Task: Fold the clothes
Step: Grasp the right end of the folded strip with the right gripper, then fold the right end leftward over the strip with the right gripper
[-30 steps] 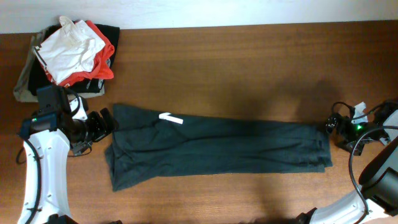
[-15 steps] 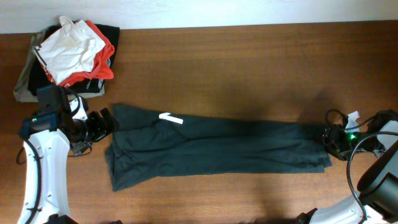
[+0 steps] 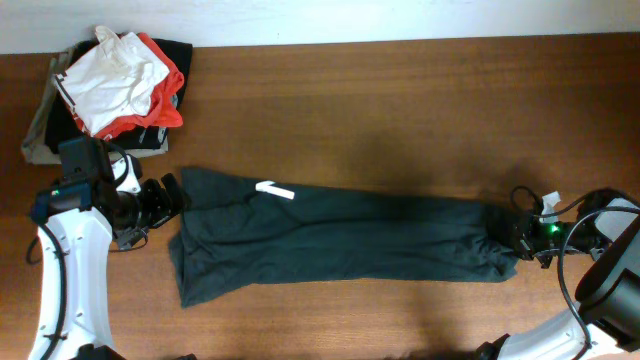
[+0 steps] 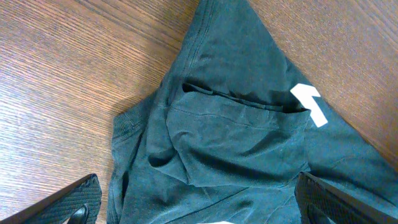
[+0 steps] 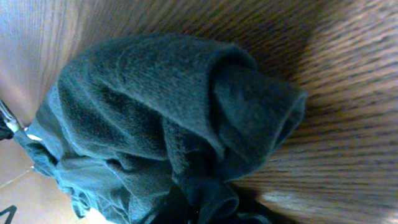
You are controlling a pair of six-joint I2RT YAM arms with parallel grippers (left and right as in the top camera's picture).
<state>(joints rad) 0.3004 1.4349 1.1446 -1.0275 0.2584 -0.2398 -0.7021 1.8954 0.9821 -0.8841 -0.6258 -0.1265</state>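
The dark charcoal T-shirt [image 3: 340, 238] is lying in the near half of the table [image 3: 400, 100]. It is folded into a long, narrow band running from near the left edge toward the right edge. The left end is spreading wider than the rest, and the left wrist view is showing soft creases and a ribbed hem there. A small white printed mark [image 3: 275, 190] is showing on the far side of the band, close to the left end.

The right gripper [image 3: 512, 238] is clenching the right end of the T-shirt, where the fabric is bunching into a thick, rounded roll. The left gripper [image 3: 178, 196] is standing with its jaws spread wide at the far left corner of the T-shirt, grasping nothing. It is not touching the cloth.

At the far left corner of the table, a white garment with red-orange trim [image 3: 115, 75] is lying on top of a grey-khaki garment [image 3: 38, 130].
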